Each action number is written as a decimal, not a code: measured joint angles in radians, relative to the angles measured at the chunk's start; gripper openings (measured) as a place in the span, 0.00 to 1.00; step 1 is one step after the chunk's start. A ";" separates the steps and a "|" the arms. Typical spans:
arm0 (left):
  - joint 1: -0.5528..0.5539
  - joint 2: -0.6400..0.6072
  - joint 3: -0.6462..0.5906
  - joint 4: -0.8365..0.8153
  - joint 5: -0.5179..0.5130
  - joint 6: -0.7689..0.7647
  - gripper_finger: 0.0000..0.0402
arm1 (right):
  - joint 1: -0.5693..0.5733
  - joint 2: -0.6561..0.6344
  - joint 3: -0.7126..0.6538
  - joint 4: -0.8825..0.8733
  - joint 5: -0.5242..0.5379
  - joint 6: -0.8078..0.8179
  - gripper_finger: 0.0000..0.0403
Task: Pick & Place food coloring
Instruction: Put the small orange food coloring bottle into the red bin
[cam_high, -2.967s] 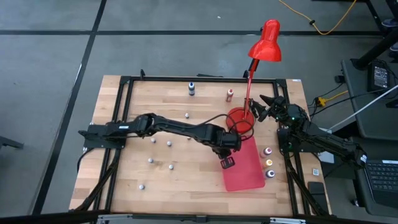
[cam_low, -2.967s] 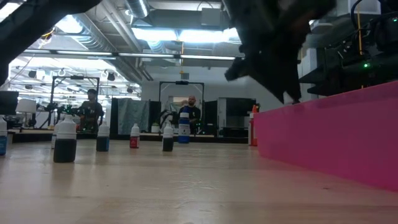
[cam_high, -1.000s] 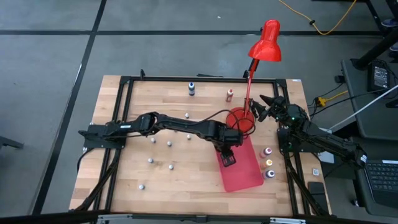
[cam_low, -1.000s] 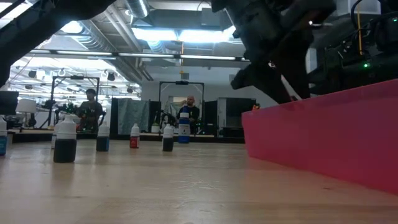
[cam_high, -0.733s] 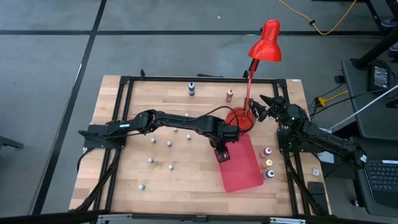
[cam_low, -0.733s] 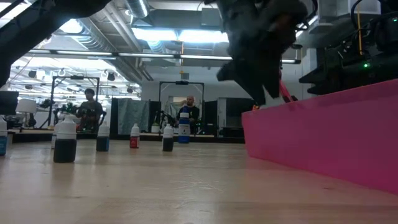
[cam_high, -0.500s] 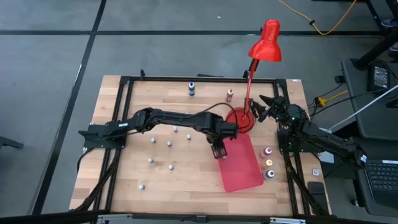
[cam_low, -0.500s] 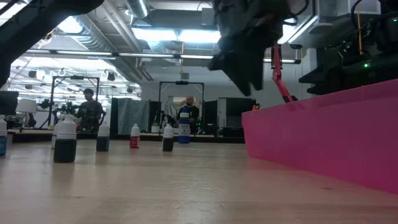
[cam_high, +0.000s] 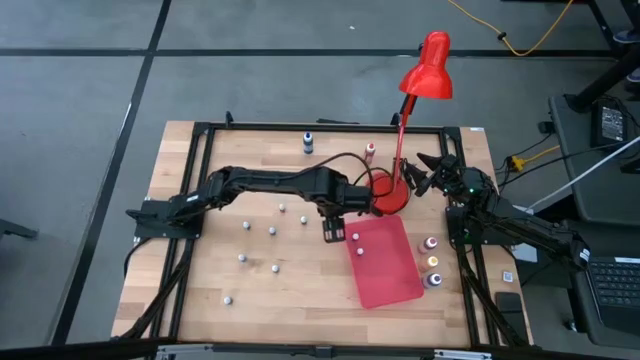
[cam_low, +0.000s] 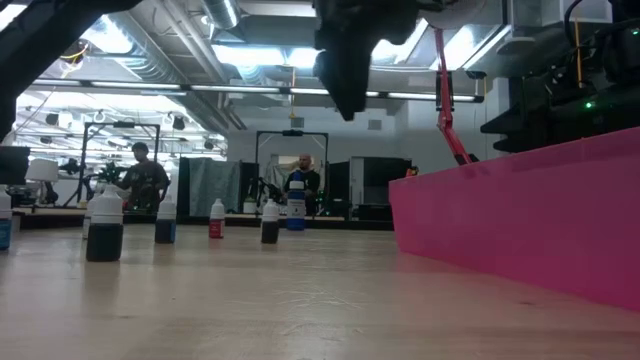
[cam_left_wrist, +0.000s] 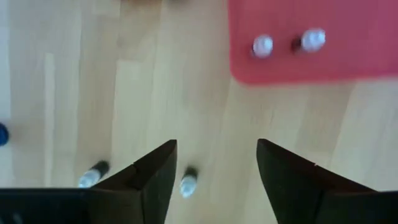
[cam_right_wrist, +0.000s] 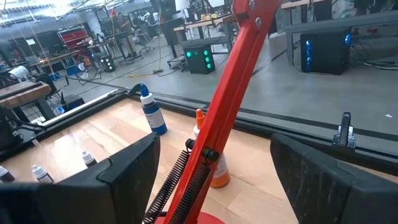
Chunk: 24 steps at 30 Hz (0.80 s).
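Note:
The food coloring is a scatter of tiny bottles. Several whitish ones (cam_high: 271, 231) stand on the wood at the left. A blue one (cam_high: 308, 143) and a red one (cam_high: 370, 150) stand at the far edge. Two pale-capped bottles (cam_left_wrist: 262, 45) stand on the red mat (cam_high: 390, 270) near its far left corner (cam_high: 356, 251). My left gripper (cam_high: 331, 232) (cam_left_wrist: 216, 162) hangs open above the wood just left of the mat, pointing down and holding nothing. My right gripper (cam_high: 425, 172) (cam_right_wrist: 211, 168) waits open at the far right, its fingers either side of the lamp's arm without touching it.
A red desk lamp stands with its round base (cam_high: 388, 190) at the mat's far end, and its arm (cam_right_wrist: 239, 74) leans up toward the far edge. Purple and yellow bottles (cam_high: 432, 252) stand right of the mat. People show in the room beyond the table (cam_low: 145, 175).
My left gripper has risen off the red mat and gone toward the table's left and far edges, and it now hangs over the bare wood. A small pale-capped bottle now shows on the mat where the gripper was.

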 joint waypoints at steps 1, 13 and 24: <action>0.000 -0.002 0.000 -0.017 0.000 0.021 0.56 | 0.000 0.000 0.000 -0.001 0.000 0.000 0.76; 0.008 -0.059 -0.001 -0.055 0.008 0.167 0.57 | 0.000 0.000 0.000 0.000 0.000 -0.001 0.76; 0.034 -0.196 0.000 0.039 0.005 0.151 0.57 | 0.000 0.000 0.000 -0.001 0.000 0.000 0.76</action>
